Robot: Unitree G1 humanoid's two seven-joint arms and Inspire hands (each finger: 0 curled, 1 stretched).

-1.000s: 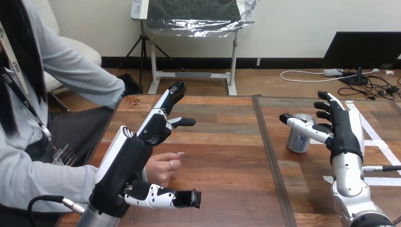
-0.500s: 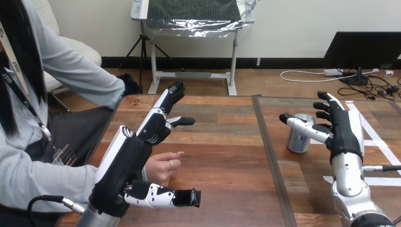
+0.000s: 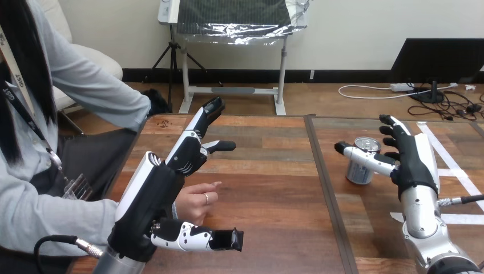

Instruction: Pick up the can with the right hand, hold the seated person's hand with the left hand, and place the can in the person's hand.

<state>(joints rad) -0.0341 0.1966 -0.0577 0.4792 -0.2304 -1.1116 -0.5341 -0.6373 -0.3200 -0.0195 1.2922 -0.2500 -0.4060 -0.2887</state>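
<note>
Nearest the camera, the robot's left arm comes up from the bottom edge at the view's left, and the left hand [image 3: 153, 197] stands on edge over the wooden table [image 3: 274, 194]. Its thumb [image 3: 194, 238] sticks out to the right, low and close to the table's near edge. Just beyond the thumb lies the person's hand [image 3: 198, 201], loosely curled on the wood and reaching in from the left side. It sits in the wide gap between the thumb and the left hand's fingers [image 3: 197, 131], which stretch straight away up the table. Nothing is curled round the person's hand; the left hand is spread wide and grips nothing.

Further back on the right half of the table, past the dark seam, the right hand [image 3: 415, 162] is raised with its fingers nearly straight. Its thumb reaches left across the front of the can [image 3: 358, 171]. The can stands upright on the table, between that thumb and the fingers — whether they touch it I cannot tell, and the hand is not closed on it.
</note>
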